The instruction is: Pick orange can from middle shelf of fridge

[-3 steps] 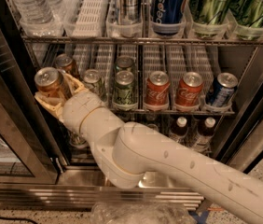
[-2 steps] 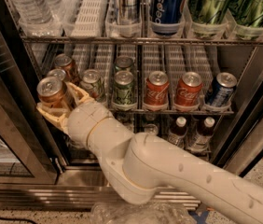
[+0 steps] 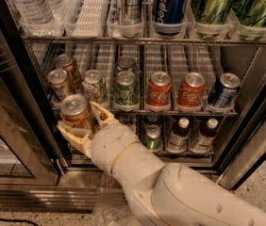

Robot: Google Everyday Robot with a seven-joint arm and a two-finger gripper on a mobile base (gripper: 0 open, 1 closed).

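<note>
Though outside the middle shelf, orange can upright, top skyward, in gripping jaws.

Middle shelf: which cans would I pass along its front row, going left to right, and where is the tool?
Shelf orange can → pale green-and-white can → green can → red Coca-Cola can → second red Coca-Cola can → blue can. The tool sits lower left, closed around the held orange can.

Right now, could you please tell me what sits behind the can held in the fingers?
The gripper is shut on the orange can before the middle shelf. Behind it stand two more orange cans; the shelf's front edge there is covered.
</note>
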